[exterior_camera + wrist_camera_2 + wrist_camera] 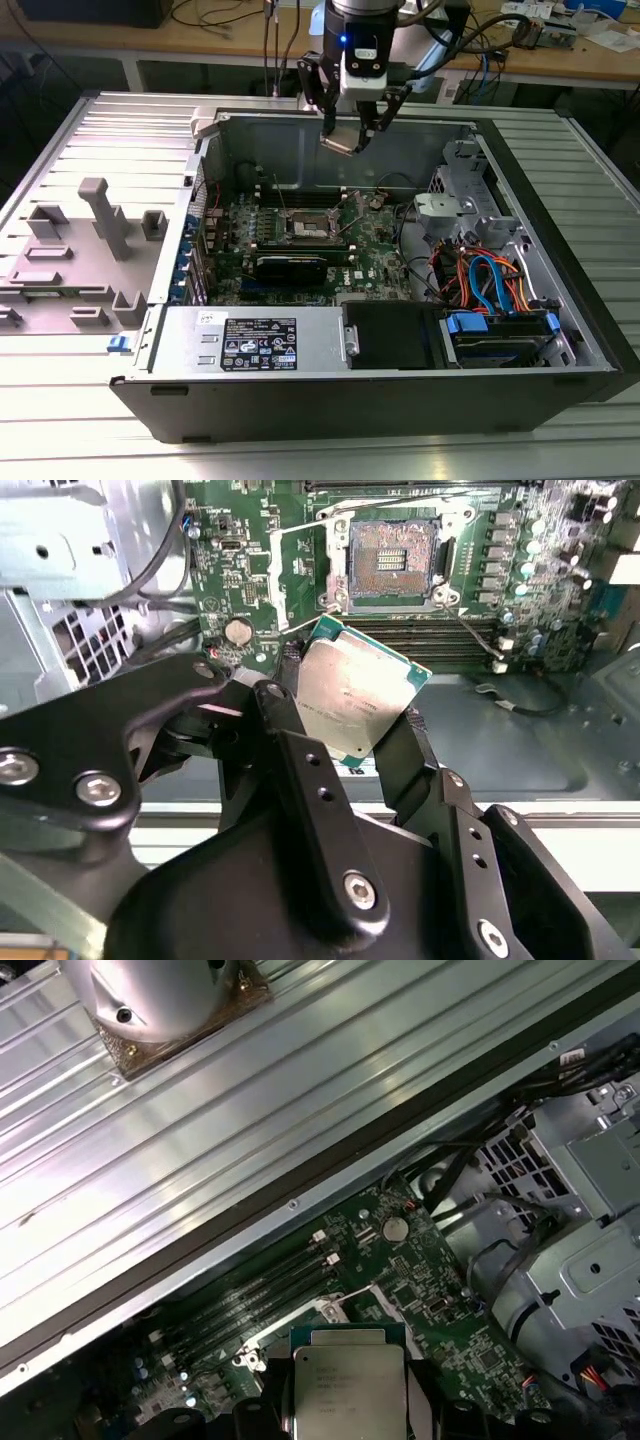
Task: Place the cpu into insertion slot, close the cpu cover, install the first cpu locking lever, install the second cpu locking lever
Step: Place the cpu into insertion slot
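1. Exterior view: the black two-finger gripper (351, 138) hangs above the open black-and-grey computer case (560, 330), close to its far wall. It is clear of the green circuit board (375, 265) below.
2. Grip state: the fingers are closed part-way onto opposite edges of the cpu (340, 143), a small flat square chip with a dull silver-grey metal top. The chip sits tilted between them.
3. Second wrist view: the gripper (350, 715) clamps the cpu (355, 695) by two sides, and a green edge shows round the metal lid.
4. The same view shows the insertion slot (392, 560), a square dark socket with a silvery rim. Its contact field is bare and the chip is well apart from it. In the exterior view the slot (312, 228) is a small dark square mid-board.
5. First wrist view: the cpu (345, 1385) shows print on its lid. Beyond it lie the board's round silver coin cell (396, 1227) and the ribbed metal table (200, 1160) outside the case wall.
6. Cover position: cannot tell.
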Tool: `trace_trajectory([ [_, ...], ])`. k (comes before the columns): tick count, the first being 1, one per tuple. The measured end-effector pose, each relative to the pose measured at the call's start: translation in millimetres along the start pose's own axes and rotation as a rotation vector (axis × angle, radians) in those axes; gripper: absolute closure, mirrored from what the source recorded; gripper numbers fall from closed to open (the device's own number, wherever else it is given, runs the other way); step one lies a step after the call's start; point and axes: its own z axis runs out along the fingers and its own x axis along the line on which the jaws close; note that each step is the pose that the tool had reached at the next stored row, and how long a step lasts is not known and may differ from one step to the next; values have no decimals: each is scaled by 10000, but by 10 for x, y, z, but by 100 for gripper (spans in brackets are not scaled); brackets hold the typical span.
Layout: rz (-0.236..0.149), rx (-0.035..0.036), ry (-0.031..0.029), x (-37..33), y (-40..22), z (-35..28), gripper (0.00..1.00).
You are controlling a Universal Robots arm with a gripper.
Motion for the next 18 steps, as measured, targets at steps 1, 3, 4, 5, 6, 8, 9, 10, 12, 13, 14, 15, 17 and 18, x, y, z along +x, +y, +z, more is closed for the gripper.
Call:
trace_trajectory([
  [1,97,-1,-8,0,0,2,45],
  [3,253,-4,-22,0,-1,4,45],
  [4,255,-5,-21,0,-1,5,45],
  [5,256,-4,-22,0,-1,5,45],
  [6,257,-4,-22,0,-1,5,45],
  [8,261,-4,-22,0,-1,5,45],
  [9,261,-5,-22,0,-1,5,45],
  [10,262,-5,-22,0,-1,5,45],
  [12,264,-5,-22,-6,-12,5,45],
  [13,266,-6,-22,-8,-20,7,45],
  [14,297,-5,-25,-4,-24,12,45],
  [15,351,-5,-28,-5,-24,18,45],
  [17,792,3,-39,-4,-27,40,45],
  [18,961,6,-42,-5,-28,49,45],
])
